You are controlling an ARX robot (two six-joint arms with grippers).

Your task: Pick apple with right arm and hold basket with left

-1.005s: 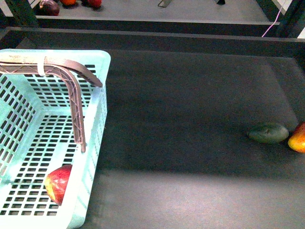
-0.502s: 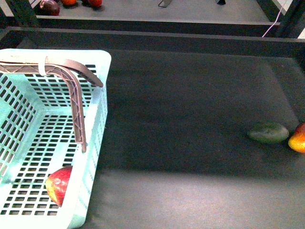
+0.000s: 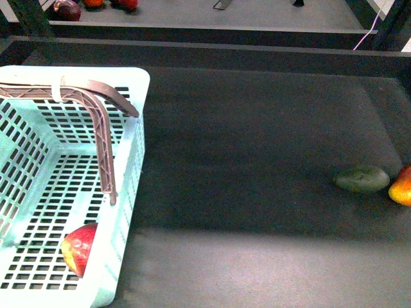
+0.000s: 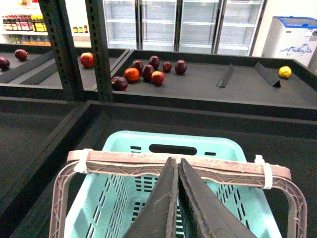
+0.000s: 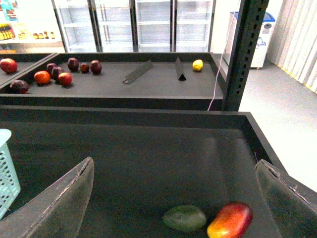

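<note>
Already little is changed: apple (image 3: 78,247) kept in basket (image 3: 131,192), right tool (image 5: 173,198) wide, left tool (image 4: 177,198) narrowed, empty.

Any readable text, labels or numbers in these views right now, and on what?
None can be read.
Chest freezer: a blue mark on its white front, too blurred to read.
Bottles on the far shelf: labels too small to read.
Basket, apple and zip ties: no print visible.
</note>
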